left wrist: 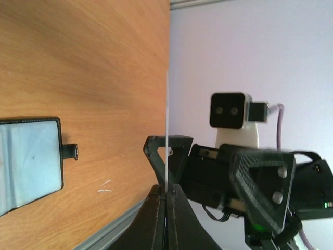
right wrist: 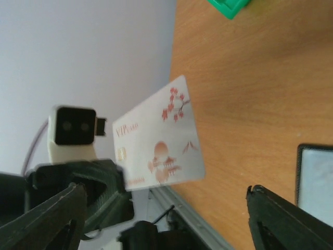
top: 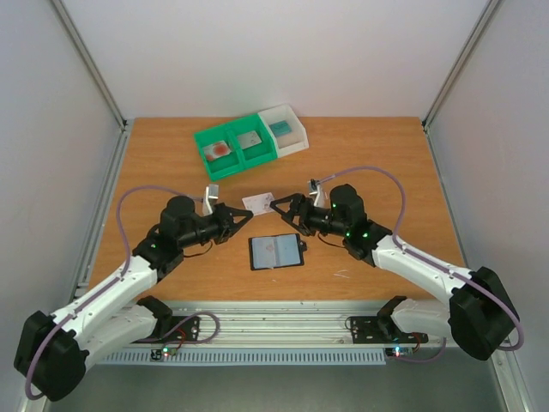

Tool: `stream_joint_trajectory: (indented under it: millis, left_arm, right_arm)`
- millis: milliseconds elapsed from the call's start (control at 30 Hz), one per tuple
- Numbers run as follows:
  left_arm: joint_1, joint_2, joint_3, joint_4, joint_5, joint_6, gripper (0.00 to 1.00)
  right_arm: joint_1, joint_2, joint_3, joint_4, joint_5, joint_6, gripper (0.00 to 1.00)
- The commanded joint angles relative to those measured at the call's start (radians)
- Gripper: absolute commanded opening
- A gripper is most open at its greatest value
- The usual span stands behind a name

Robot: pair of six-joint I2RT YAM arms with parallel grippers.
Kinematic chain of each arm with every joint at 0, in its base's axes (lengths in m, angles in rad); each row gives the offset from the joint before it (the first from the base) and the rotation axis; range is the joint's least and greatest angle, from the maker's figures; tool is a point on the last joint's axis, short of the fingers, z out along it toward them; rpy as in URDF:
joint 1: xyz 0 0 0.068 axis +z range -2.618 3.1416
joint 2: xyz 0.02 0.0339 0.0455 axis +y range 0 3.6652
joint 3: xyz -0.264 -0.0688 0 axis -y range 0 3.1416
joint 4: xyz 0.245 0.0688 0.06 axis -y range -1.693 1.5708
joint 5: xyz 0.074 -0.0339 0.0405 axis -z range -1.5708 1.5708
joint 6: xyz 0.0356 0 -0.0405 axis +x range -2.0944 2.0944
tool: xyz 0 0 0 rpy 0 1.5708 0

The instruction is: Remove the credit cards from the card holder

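The card holder [top: 276,251] lies open on the table, grey-blue pockets up, its clasp tab on the right. It also shows in the left wrist view [left wrist: 28,164] and at the edge of the right wrist view [right wrist: 317,177]. My left gripper [top: 247,214] is shut on a white credit card [top: 257,202] with red blossoms and holds it in the air above the table. The card shows edge-on in the left wrist view [left wrist: 167,130] and face-on in the right wrist view [right wrist: 156,138]. My right gripper [top: 276,207] is open, its tips just short of the card's far edge and facing the left gripper.
A green bin [top: 236,148] with cards in its compartments stands at the back, and a white bin [top: 285,129] adjoins it on the right. A corner of the green bin shows in the right wrist view [right wrist: 231,6]. Grey walls enclose the table.
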Motion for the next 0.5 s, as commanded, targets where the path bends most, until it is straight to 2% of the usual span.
stream_joint_trajectory:
  millis: [0, 67, 467]
  left_arm:
    - [0.02, 0.028, 0.117, -0.178, -0.057, 0.152, 0.0]
    - [0.036, 0.049, 0.158, -0.234, -0.07, 0.195, 0.01]
    - [0.176, 0.326, 0.432, -0.458, -0.079, 0.401, 0.0]
  right_arm:
    - [0.005, -0.055, -0.003, -0.099, -0.002, -0.11, 0.94]
    - [0.005, -0.072, -0.004, -0.135, -0.006, -0.14, 0.98]
    - [0.005, -0.191, 0.013, -0.386, 0.029, -0.301, 0.98]
